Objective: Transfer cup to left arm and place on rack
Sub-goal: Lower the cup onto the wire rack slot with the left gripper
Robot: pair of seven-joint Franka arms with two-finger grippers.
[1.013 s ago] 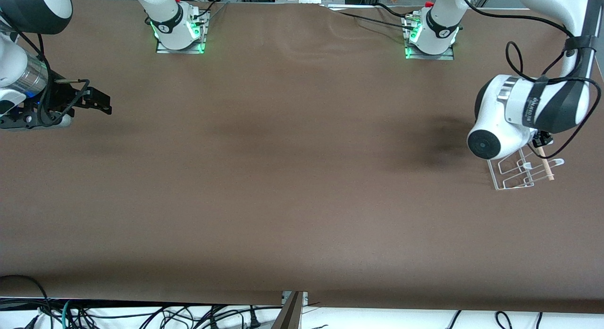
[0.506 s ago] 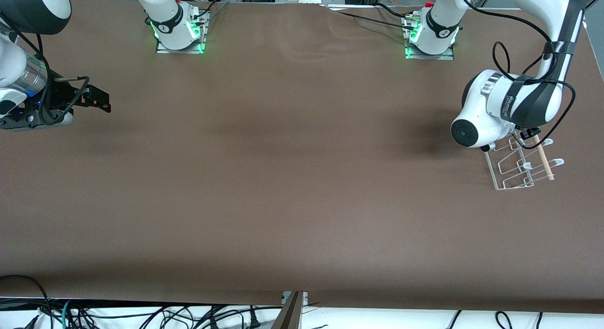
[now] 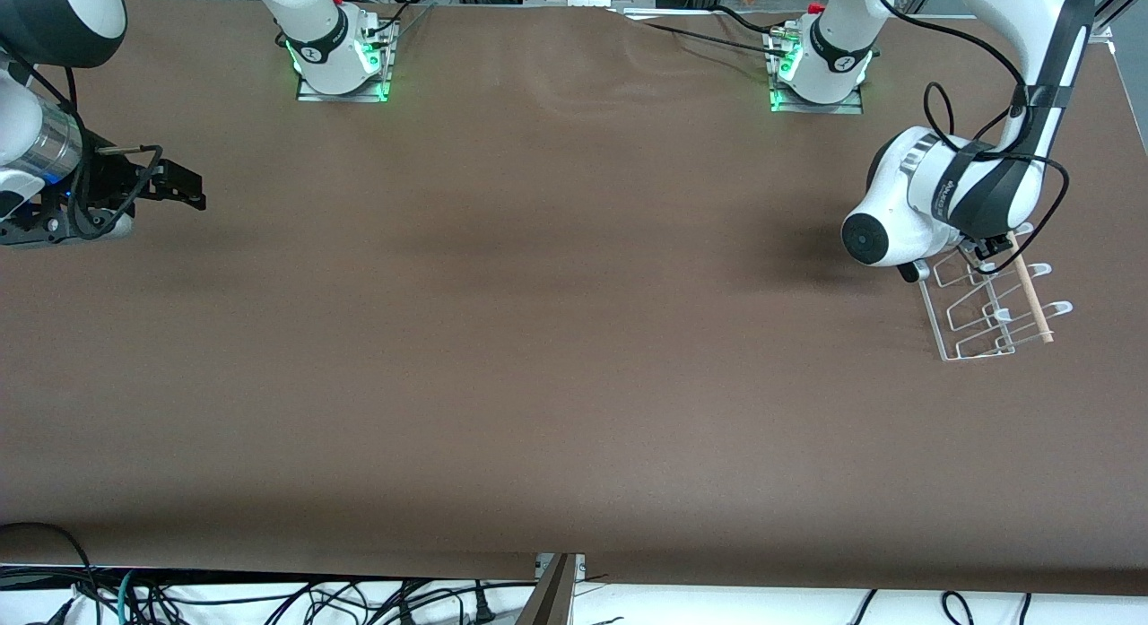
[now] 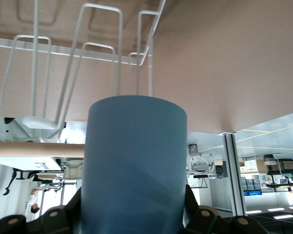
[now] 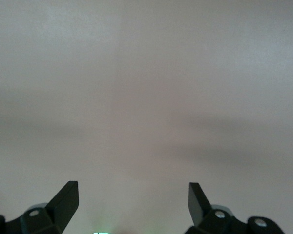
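Fingers (image 4: pixel 193 209) grip cup (image 4: pixel 136 161) over rack (image 3: pixel 987 311); table (image 3: pixel 538 338).

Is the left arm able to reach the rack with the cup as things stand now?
Probably yes. The left gripper, shut on the cup, hangs right at the rack, whose prongs look bare. The right gripper waits open at its own end.

Both arms are glossy white with dark bands. The left arm (image 3: pixel 951 203) carries looping black cables and a round black end cap. The right arm (image 3: pixel 40 150) has a silver wrist cylinder above its all-black pincer (image 3: pixel 179 190); green lights glow at both bases.
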